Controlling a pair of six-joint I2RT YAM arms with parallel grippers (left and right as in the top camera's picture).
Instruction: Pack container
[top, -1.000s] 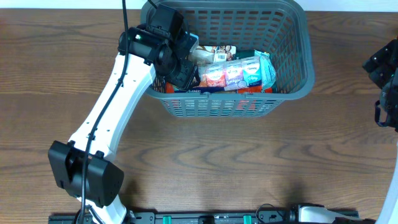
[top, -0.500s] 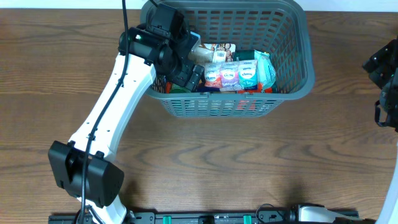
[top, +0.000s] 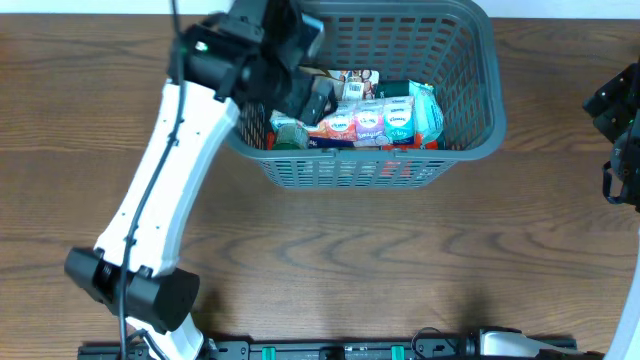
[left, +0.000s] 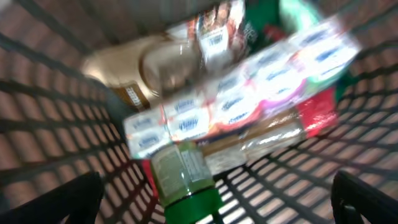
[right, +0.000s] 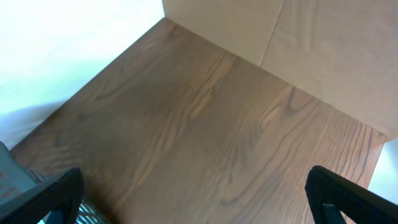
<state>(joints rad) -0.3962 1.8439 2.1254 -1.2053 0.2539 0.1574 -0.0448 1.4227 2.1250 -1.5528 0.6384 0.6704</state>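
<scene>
The dark grey slotted container (top: 480, 120) stands at the back middle of the table and holds several snack packets. A row of tissue packs (top: 372, 120) (left: 249, 99) lies across the pile, with a green-capped bottle (top: 287, 132) (left: 186, 180) at its left end. My left gripper (top: 310, 95) hovers over the container's left part, open and empty; its fingertips show at both lower corners of the blurred left wrist view (left: 214, 211). My right gripper (top: 620, 110) stays at the far right edge, open and empty over bare wood (right: 205, 124).
The container's lattice wall (left: 50, 124) surrounds the left wrist view. A tan packet (left: 124, 68) and a brown-printed packet (top: 355, 78) lie at the back of the pile. A cardboard panel (right: 298, 37) stands beyond the table in the right wrist view.
My left gripper has risen out of the container's front-left corner. The green-capped bottle now lies uncovered there. The tissue packs shifted slightly. The right arm has not moved.
</scene>
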